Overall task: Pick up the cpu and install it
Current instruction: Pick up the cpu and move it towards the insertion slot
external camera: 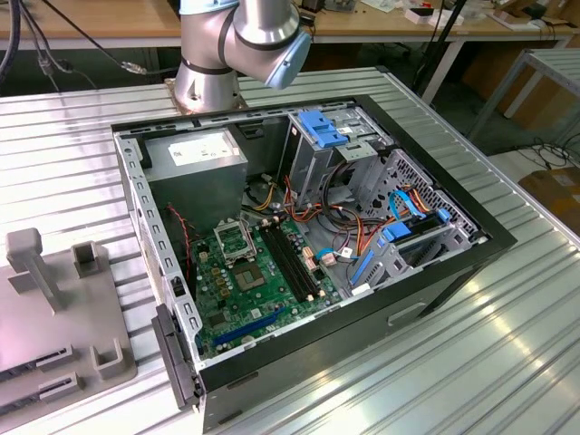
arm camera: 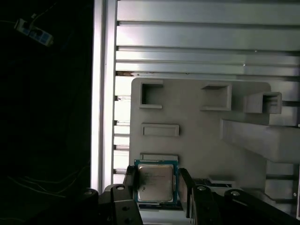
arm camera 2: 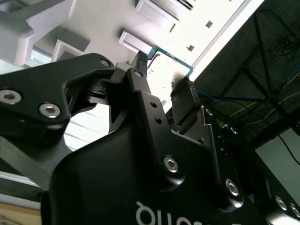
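Clamped edge to edge in the gripper (arm camera: 158, 185), jaws drawn in to its width: the cpu (arm camera: 155, 180), silver-grey top showing in the first wrist view. Beyond, grey fixture tray (arm camera: 197, 140). Farther still, ribbed metal table (arm camera: 197, 42).

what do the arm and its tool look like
The arm is built from rounded silver-grey metal joints, one closed off by a pale blue cap. In the second wrist view, the tool is matte black: flat, angular link plates fastened with silver bolts, two slim black fingers with small round holes, and white lettering across its body.
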Controlling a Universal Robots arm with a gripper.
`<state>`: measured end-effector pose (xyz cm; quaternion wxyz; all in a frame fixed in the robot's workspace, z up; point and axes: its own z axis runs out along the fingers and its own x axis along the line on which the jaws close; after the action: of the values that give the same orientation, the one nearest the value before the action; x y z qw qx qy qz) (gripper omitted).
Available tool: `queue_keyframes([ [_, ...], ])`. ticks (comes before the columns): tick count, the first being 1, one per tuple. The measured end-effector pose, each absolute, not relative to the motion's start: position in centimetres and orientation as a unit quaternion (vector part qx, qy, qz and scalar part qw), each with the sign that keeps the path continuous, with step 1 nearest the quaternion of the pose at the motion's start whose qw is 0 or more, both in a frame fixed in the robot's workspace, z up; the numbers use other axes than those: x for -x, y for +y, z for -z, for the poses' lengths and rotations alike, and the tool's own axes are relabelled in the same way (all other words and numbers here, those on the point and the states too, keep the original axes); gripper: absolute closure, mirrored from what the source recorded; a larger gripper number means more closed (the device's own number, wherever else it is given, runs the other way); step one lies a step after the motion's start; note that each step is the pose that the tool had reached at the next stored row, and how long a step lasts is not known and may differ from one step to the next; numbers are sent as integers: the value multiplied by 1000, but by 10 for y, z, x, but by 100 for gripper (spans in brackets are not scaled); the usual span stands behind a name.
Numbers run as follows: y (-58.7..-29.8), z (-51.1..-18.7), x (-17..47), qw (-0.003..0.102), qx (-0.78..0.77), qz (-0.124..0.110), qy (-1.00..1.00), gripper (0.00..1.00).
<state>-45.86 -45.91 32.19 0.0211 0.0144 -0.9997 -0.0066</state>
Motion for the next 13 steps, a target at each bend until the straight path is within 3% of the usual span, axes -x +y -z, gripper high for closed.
queue_keyframes([
  [13, -459, -346, 459, 21, -14, 1, -1000, 54],
])
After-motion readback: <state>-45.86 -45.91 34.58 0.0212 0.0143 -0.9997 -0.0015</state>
